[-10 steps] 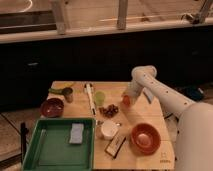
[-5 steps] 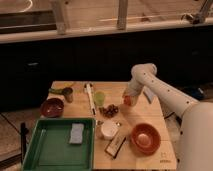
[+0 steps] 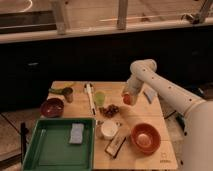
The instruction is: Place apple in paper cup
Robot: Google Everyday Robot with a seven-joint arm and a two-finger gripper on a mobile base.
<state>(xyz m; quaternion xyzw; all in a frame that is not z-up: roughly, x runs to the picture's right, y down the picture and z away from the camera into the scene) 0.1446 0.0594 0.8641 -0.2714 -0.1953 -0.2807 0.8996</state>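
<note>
Hand (image 3: 127, 94) hangs at apple (image 3: 127, 100) near grapes (image 3: 111, 110); paper cup (image 3: 108, 131) stands upright.

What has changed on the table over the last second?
The apple was lifted a little. The end effector holds the apple above the table, right of the grapes. The paper cup, orange bowl and green tray lie as before.

The paper cup (image 3: 108, 130) was seen between the tray (image 3: 50, 148), left, and the bowl (image 3: 145, 138), right. The apple (image 3: 128, 100) was seen farther back, at the gripper (image 3: 127, 97).
</note>
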